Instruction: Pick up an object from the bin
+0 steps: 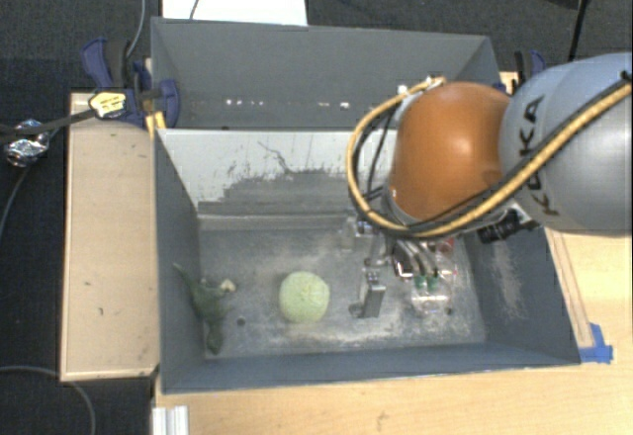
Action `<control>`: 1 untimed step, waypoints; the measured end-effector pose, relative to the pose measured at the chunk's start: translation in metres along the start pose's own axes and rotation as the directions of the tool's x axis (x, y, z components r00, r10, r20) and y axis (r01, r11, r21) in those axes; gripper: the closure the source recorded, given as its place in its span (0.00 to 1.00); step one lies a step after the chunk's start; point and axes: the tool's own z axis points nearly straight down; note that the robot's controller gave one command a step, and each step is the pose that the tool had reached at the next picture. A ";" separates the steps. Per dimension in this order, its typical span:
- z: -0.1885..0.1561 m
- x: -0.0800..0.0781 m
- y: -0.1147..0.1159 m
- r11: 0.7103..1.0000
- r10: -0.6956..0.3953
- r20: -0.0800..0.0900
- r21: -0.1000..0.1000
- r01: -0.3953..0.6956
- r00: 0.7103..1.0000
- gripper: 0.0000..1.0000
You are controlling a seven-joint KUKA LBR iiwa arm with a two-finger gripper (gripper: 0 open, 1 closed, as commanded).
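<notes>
**Left of the pincer: a pale green ball on the bin floor**

Just to the left of the pincer [396, 287], a pale green ball [304, 297] is seen on the floor of the grey metal bin [297, 77]. The ball lies close to the near wall, about midway across. Ball and pincer are kept apart by a narrow strip of bare floor. The pincer is lowered close to the floor, right of the middle, beneath the orange cover [450, 151] of the wrist, around which cables [368, 141] are looped. Whether the pincer is wide or narrow cannot be told, as much of it is hidden under the cover.

The ball is round and of a light lime colour, with a dull, slightly rough surface.

Among the other things held by the bin, a dark green toy figure [211, 306] with a small pale patch is laid beside the left wall, near the front corner, well apart from the ball. The bin's floor and far slope are marked by pale scuffs.
</notes>
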 end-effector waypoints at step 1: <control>-0.004 -0.002 -0.001 1.000 0.003 0.008 -0.001 -0.003 1.000 0.00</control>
